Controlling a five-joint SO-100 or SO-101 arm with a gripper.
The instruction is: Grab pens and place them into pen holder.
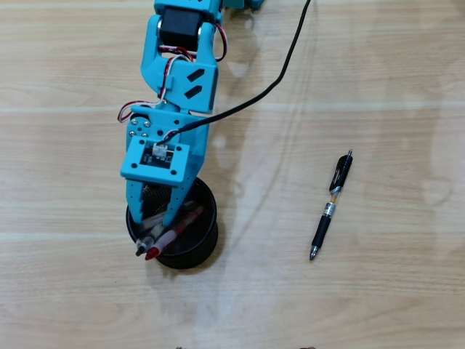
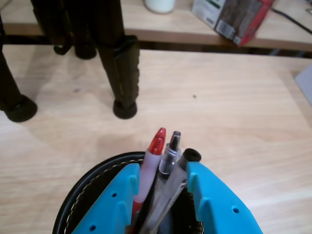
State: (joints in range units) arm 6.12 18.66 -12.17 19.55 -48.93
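One black pen (image 1: 330, 206) lies on pale wooden table (image 1: 378, 73).

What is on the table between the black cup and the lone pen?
Nothing: in the overhead view, bare table lies between the pen holder and the black pen.

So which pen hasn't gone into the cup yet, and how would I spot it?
Start at the black mesh pen holder under the blue arm's fingers in the overhead view, then look right across the bare wooden table. The black pen lies there alone, slanted, tip toward the bottom of the picture. Unlike the red-capped pen and its neighbours, it lies flat on the wood, touching nothing.
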